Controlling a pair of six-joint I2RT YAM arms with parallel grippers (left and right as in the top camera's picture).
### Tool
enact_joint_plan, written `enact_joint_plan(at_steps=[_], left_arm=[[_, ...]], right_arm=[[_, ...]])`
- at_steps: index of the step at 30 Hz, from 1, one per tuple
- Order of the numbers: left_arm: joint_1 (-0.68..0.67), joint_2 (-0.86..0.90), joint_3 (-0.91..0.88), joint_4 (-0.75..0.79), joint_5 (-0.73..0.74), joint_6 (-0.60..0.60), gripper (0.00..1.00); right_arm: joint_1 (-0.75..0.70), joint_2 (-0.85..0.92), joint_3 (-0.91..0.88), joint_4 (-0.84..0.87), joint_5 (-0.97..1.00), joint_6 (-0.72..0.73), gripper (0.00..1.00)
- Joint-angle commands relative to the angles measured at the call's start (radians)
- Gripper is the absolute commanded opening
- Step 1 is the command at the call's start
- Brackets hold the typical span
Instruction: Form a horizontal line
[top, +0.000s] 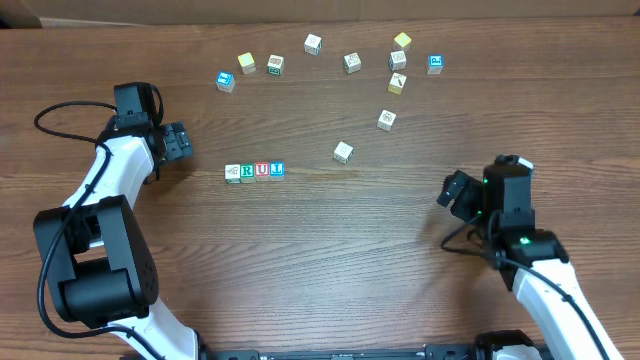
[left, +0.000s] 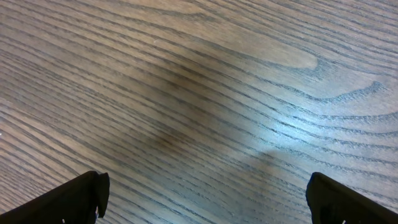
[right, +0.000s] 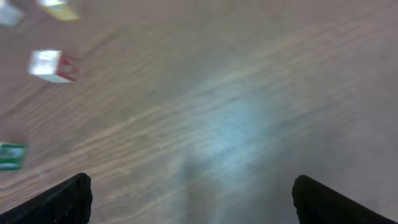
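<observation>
**Q:** How are your arms set?

**A:** My left arm (top: 110, 165) reaches out from the desk's (top: 350, 260) left side, its wrist turned so that my left jaws point right, toward the middle. My right arm (top: 535, 275) comes up from the lower right corner, and my right jaws point left. Both pairs of jaws stand wide apart and hold nothing. In my left wrist view the two fingertips (left: 74, 199) sit in the bottom corners with only bare wood grain between them. My right wrist view shows the same spread fingertips (right: 62, 199), though that picture is blurred.

**Q:** And the horizontal line?

**A:** The horizontal line (top: 254, 171) lies on the desk, just to the right of my left jaws and a little nearer the front edge, well apart from my right jaws. It is four small cubes, side touching side, in a straight row. From the left they are a pale cube with a green mark, a green R, a red U and a blue letter. The loose cubes (top: 343, 152) are scattered beyond it toward the far edge, none touching the row.
</observation>
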Motion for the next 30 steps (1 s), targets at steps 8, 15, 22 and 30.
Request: enact_joint_plan(at_steps=[8,15,22,30], left_arm=[[-0.003,0.004,-0.007,0.0,-0.014,-0.004,1.0],[-0.003,0.004,-0.007,0.001,-0.013,-0.004,1.0],[-0.003,0.004,-0.007,0.0,-0.014,-0.004,1.0],[-0.003,0.004,-0.007,0.001,-0.013,-0.004,1.0]], right_arm=[[0.005,-0.122,-0.185,0.423,-0.264,-0.323,1.0],[0.005,-0.2,-0.316,0.589,-0.291,-0.319,1.0],[0.005,-0.304,-0.42,0.673,-0.296,-0.319,1.0],[0.005,-0.417,-0.503,0.719,-0.297,-0.314,1.0]])
